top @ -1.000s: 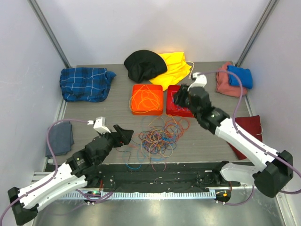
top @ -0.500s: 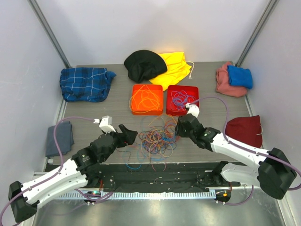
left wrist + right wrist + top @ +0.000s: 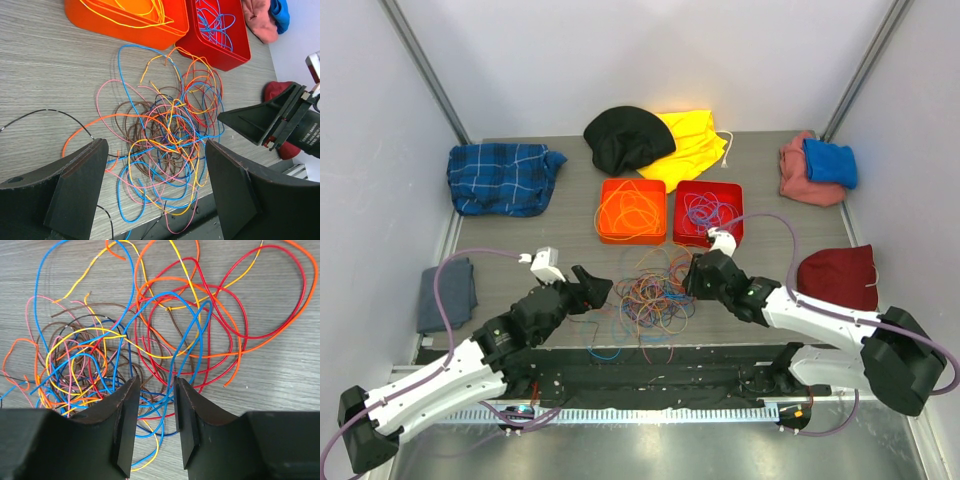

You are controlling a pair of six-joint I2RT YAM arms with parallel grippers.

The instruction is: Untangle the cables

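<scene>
A loose tangle of thin cables (image 3: 655,292) in blue, orange, yellow, red, pink and brown is spread on the grey wood-grain worktop (image 3: 520,240), near its front edge. Just behind the tangle, two shallow trays are set side by side. Orange and yellow wires are coiled in the orange tray (image 3: 632,238), and blue and purple wires are gathered in the red tray (image 3: 708,184). A blue checked cloth (image 3: 500,178) is laid at the back left corner.

The left tool (image 3: 156,145) is held well above the worktop, just beside the left edge of the tangle. Its fingers are spread wide and nothing is held between them. The right tool (image 3: 156,385) is poised over the right side of the tangle, with its fingers close together and only a narrow gap between them. Blue and brown strands are seen through that gap, but whether any strand is touched cannot be told.

Sorting by colour is judged to be partly done, since some wires are already laid in the trays. The step in hand is taken to be the picking of a further wire from the tangle by the right tool. For the next move, a single strand would need to be pinched and drawn out slowly. The rest of the pile may need to be held down by the left tool, so that crossing loops are not dragged along.
</scene>
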